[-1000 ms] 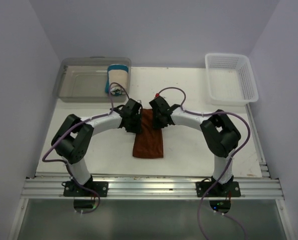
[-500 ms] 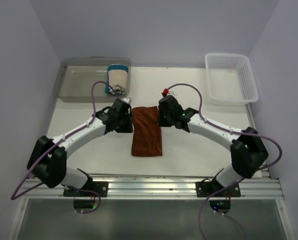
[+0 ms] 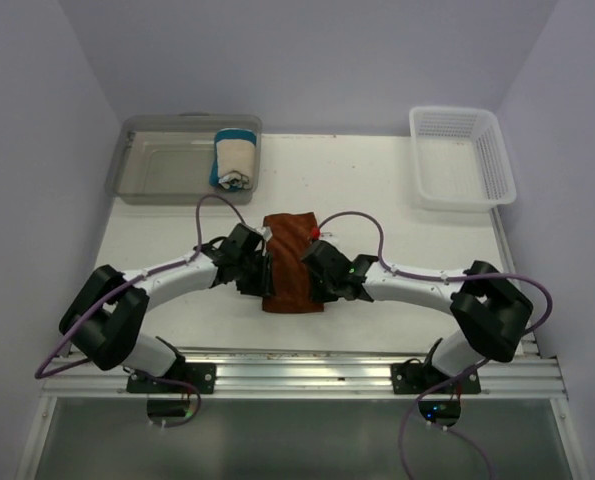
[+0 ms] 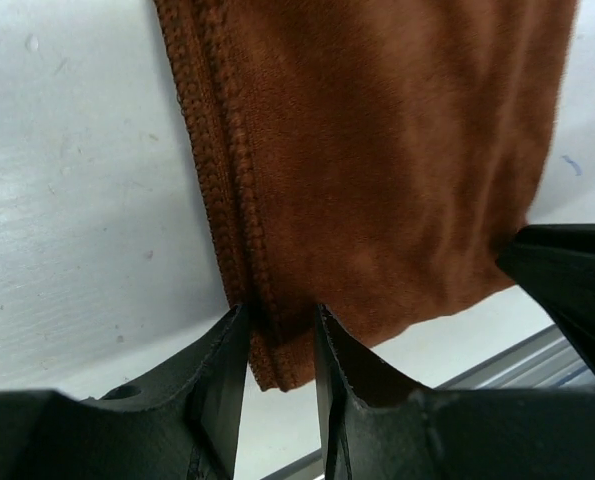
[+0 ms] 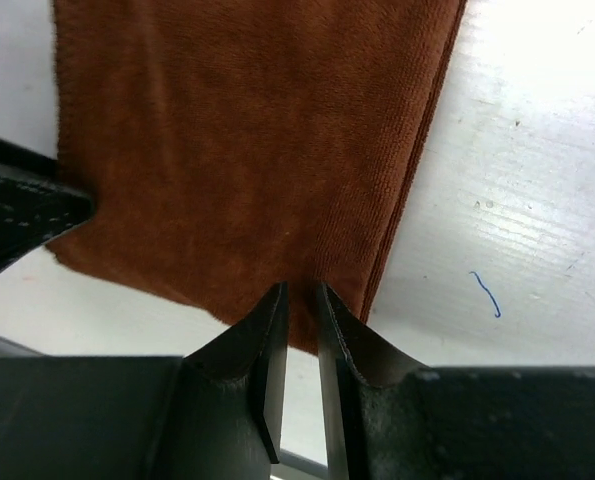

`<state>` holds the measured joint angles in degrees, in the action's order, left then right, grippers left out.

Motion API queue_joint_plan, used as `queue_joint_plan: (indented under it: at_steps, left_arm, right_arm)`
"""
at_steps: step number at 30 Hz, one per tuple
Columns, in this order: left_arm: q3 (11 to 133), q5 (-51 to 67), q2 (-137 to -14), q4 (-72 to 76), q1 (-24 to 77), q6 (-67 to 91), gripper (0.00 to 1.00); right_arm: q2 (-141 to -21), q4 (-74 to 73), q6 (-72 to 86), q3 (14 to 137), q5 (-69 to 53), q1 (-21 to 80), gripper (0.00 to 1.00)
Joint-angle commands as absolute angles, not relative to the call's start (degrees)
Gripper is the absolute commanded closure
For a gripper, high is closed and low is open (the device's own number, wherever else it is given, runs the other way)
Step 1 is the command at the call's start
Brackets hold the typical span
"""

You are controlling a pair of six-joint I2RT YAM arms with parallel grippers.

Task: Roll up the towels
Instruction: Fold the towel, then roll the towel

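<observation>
Arms just swung back to the brown towel (image 4: 377,150); left claw (image 4: 280,315), right claw (image 5: 299,292) still part open, move over its near part for rolling.

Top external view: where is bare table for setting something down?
Free: the far strip between clear bin and white basket; patches between basket and right arm, bin and left arm. Crowded: near centre, left end effector and right end effector on the brown towel.
</observation>
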<state>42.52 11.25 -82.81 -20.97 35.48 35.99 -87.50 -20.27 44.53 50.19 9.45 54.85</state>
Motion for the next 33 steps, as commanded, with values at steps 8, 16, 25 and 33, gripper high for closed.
queue_joint_plan:
  at_steps: [8,16,25,33]
  left_arm:
    - [39.5,8.3,-83.2,-19.6,35.5,35.9,0.66]
    - [47.8,1.6,-77.6,-28.5,35.4,34.1,0.64]
    - [48.7,-5.1,-76.9,-35.3,29.6,33.8,0.63]
    - [45.3,-1.6,-73.0,-34.2,22.4,33.6,0.62]
  right_arm:
    - [-90.1,-21.4,46.7,49.5,13.6,55.7,0.8]
    - [-85.3,-28.1,43.0,56.0,22.1,60.7,0.78]
    - [-89.1,-22.1,23.7,57.7,22.2,67.0,0.62]
    - [-91.8,-19.8,13.3,58.4,16.1,68.2,0.49]
